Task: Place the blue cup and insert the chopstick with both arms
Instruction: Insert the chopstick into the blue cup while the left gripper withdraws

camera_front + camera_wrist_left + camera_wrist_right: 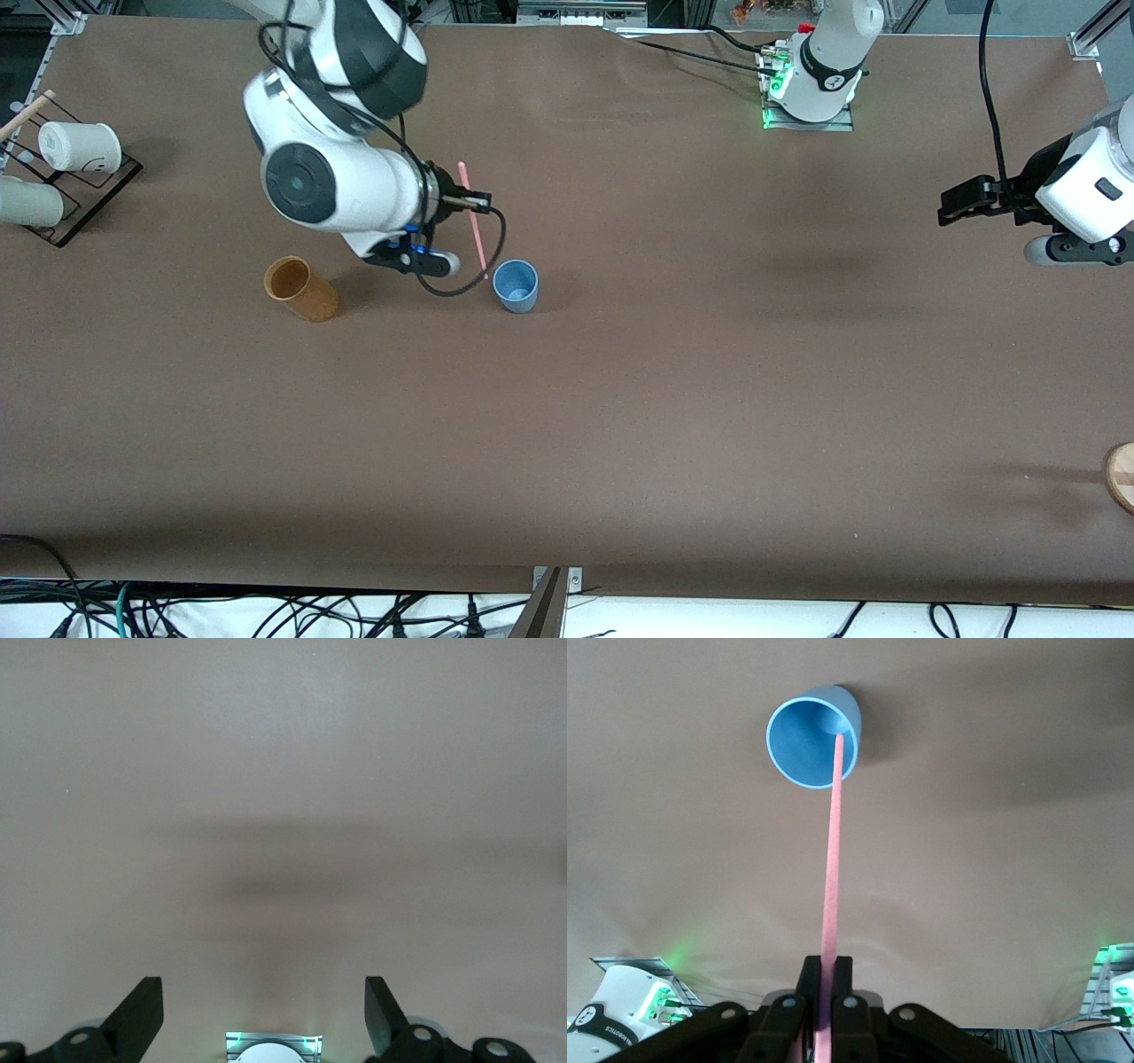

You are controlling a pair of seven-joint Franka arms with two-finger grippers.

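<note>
The blue cup [516,285] stands upright on the brown table, toward the right arm's end. My right gripper [479,203] is shut on the pale-pink chopstick [473,221] and holds it tilted above the table beside the cup. In the right wrist view the chopstick [832,877] runs from my right gripper [827,967] to the blue cup [812,736], its tip lining up with the cup's mouth. My left gripper [944,211] is open and empty, waiting in the air over the left arm's end of the table; its two fingertips [142,1010] stand wide apart over bare table.
A tan-orange cup [300,289] stands upright beside the right arm. A black rack [84,190] with white cups [81,147] sits at the right arm's end. A wooden disc [1122,476] lies at the edge near the left arm's end.
</note>
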